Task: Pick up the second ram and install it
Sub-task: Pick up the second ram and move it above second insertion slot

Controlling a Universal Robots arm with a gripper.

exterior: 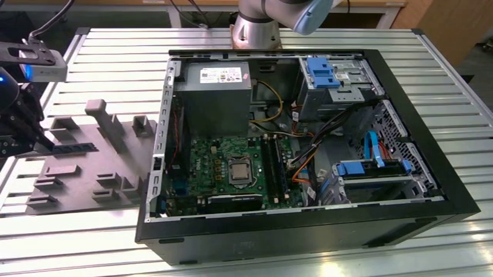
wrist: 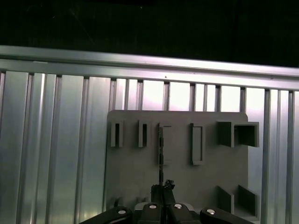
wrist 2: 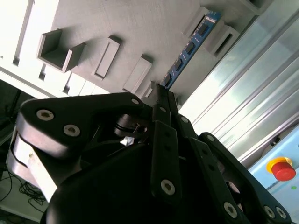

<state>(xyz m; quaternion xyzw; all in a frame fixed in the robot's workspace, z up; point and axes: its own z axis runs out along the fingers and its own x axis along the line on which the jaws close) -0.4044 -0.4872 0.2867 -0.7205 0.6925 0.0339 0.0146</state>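
Second wrist view: hand [wrist 2: 162,91] clamps second ram [wrist 2: 191,46] nr end.

the white label [exterior: 221,75] on the power supply [exterior: 209,101] carries print too small to read.

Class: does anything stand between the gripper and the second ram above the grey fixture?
Nothing visible does. In the second wrist view the gripper sits right at one end of the second ram, which it holds above the grey fixture; no post or other part comes between them.
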